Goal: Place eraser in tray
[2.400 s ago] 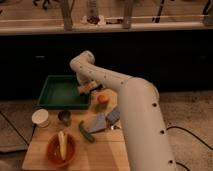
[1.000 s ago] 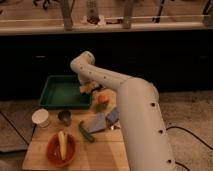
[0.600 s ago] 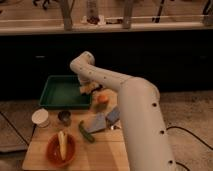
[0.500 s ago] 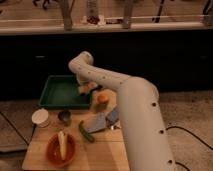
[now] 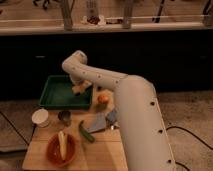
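Observation:
The green tray (image 5: 54, 96) lies at the back left of the wooden table. My gripper (image 5: 81, 87) hangs over the tray's right side, just inside its rim. A small pale tan block, the eraser (image 5: 77, 90), shows at the gripper's tip. It hangs above the tray floor. The white arm runs from the lower right up and over to the tray.
An orange fruit (image 5: 103, 98) sits just right of the tray. A grey-blue triangular piece (image 5: 97, 122) and a green vegetable (image 5: 86, 132) lie mid-table. A round orange bowl (image 5: 61, 149), a white cup (image 5: 40, 117) and a small metal cup (image 5: 64, 116) stand at the front left.
The gripper has shifted slightly left, further in over the tray. Everything else on the table stays put.

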Robot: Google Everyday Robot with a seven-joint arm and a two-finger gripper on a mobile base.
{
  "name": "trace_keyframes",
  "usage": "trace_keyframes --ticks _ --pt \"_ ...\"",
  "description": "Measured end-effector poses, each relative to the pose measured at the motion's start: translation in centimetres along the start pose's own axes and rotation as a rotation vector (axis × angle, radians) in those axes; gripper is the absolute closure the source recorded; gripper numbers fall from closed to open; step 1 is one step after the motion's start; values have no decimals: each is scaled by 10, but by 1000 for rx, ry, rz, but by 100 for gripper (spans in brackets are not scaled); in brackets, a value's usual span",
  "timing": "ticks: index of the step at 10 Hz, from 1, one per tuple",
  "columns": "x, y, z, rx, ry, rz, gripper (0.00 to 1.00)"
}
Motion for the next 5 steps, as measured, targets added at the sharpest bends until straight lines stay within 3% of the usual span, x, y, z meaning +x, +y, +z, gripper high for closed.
trace_keyframes --ticks 5 --pt "-25 -6 4 -13 -130 -158 100"
